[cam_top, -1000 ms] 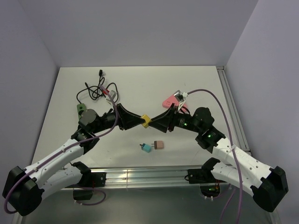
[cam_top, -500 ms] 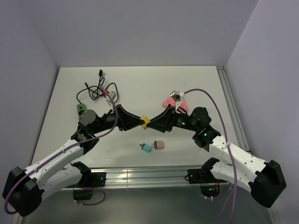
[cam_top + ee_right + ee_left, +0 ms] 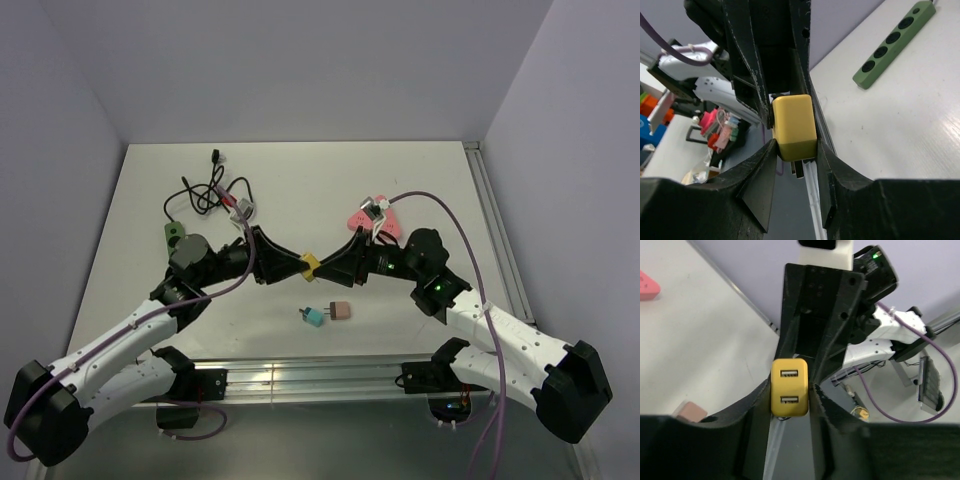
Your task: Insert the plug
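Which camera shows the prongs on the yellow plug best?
The right wrist view: the yellow plug fills the middle, with its prongs poking out underneath. The left wrist view shows only its USB-port face, and the top view shows it only as a tiny yellow speck.

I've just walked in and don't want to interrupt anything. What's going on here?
Both arms meet above the middle of the table, holding one yellow plug in the air between them. The left gripper is opening to let go of it, and the right gripper has its fingers against the plug's sides. It looks like a handover. The green power strip lies on the table by the left arm, and the sockets in view are empty. A teal plug and a pink plug lie loose nearby.
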You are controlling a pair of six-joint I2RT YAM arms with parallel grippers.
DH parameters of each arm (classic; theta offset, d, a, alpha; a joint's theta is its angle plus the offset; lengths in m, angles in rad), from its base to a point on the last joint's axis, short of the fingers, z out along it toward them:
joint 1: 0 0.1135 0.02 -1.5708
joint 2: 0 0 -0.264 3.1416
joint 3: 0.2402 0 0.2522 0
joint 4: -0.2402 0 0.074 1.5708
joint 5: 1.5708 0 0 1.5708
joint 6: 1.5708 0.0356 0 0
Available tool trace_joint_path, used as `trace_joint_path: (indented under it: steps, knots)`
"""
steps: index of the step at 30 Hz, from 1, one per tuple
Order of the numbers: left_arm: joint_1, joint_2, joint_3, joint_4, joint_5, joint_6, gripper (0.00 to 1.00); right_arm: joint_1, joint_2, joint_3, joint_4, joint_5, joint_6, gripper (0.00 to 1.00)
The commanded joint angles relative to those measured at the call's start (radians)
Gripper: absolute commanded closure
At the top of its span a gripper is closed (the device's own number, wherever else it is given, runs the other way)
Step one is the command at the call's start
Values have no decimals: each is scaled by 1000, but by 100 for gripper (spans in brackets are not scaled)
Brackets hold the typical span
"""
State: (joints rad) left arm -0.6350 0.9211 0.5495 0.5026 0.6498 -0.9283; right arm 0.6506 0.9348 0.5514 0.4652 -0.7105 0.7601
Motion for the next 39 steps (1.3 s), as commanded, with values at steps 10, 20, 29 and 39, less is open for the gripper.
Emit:
trace_joint_path:
  steps: [10, 20, 29, 39]
  knots:
    - [-2, -93, 138, -340, -42, 232, 36, 9, -5, 139, -217, -84, -209, 100]
    - [18, -42, 185, -404, 111, 255, 36, 9, -14, 163, -310, -152, -309, 100]
    - [18, 4, 204, -435, 212, 273, 39, 9, 35, 194, -318, -198, -328, 100]
    - [18, 47, 245, -528, 244, 328, 54, 11, 81, 243, -382, -228, -380, 100]
